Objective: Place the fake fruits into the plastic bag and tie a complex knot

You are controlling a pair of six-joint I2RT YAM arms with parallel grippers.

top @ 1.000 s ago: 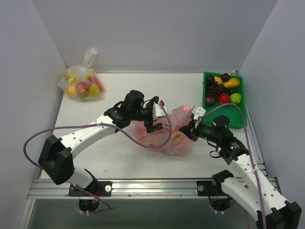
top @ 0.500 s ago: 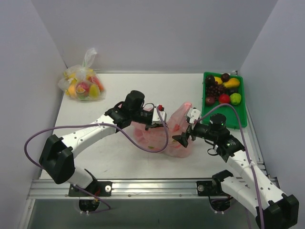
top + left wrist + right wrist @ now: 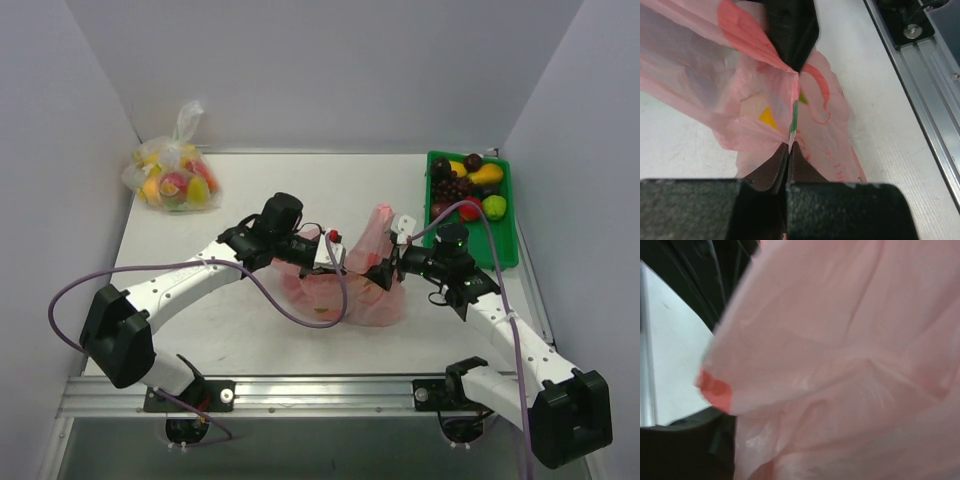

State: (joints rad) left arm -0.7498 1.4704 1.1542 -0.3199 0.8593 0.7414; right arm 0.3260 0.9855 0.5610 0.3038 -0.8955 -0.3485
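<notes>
The pink plastic bag (image 3: 348,296) lies mid-table, one handle end standing up in a peak (image 3: 381,218). My left gripper (image 3: 329,262) is shut on a fold of its film; in the left wrist view the gripper (image 3: 790,146) pinches the bag (image 3: 715,75), with a yellow and a green shape (image 3: 767,116) showing through the film. My right gripper (image 3: 379,272) presses against the bag's right side. The bag (image 3: 850,365) covers its wrist view, but both its dark fingers show, open on either side of the film. More fake fruits (image 3: 462,186) lie in the tray. No knot shows.
A green tray (image 3: 502,240) holding the fruits stands at the right edge. A clear bag of yellow-red fruit (image 3: 175,180) sits at the back left. Both arms and a purple cable (image 3: 250,275) cross the middle. A metal rail (image 3: 300,390) runs along the near edge.
My left gripper closed on the bag. My right gripper let go, swung left and reached into the bag's right side. The bag's handle end rose into a peak.
</notes>
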